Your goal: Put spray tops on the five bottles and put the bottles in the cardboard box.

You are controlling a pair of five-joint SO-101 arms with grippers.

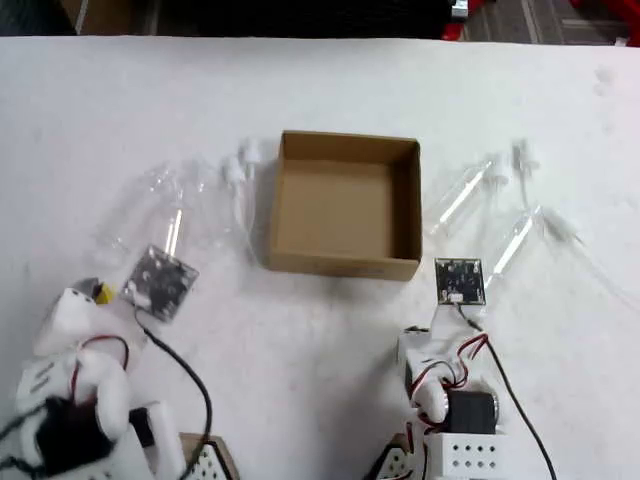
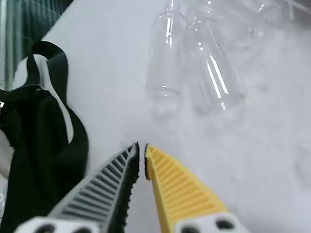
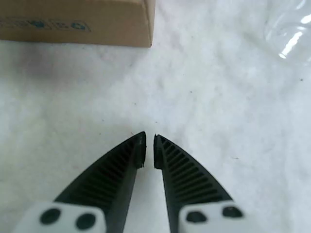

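The open cardboard box [image 1: 345, 205] stands mid-table with nothing in it. Clear bottles lie on their sides to its left [image 1: 160, 200] and right [image 1: 462, 195], [image 1: 515, 240]. White spray tops lie loose by the box's left corner [image 1: 243, 162] and at the far right [image 1: 525, 155]. My left gripper [image 2: 142, 155] is shut and holds nothing, just short of two bottles [image 2: 165, 58], [image 2: 214, 73]; its yellow finger [image 1: 100, 292] shows in the high view. My right gripper [image 3: 149, 150] is shut and holds nothing, over bare table near the box's corner [image 3: 77, 22], with a bottle's base [image 3: 291, 34] off to the side.
A black strap [image 2: 43, 145] hangs by the table's edge beside my left gripper. Wrist camera boards [image 1: 160, 282], [image 1: 460, 281] and cables sit over both arms. Open white table lies in front of the box and between the arms.
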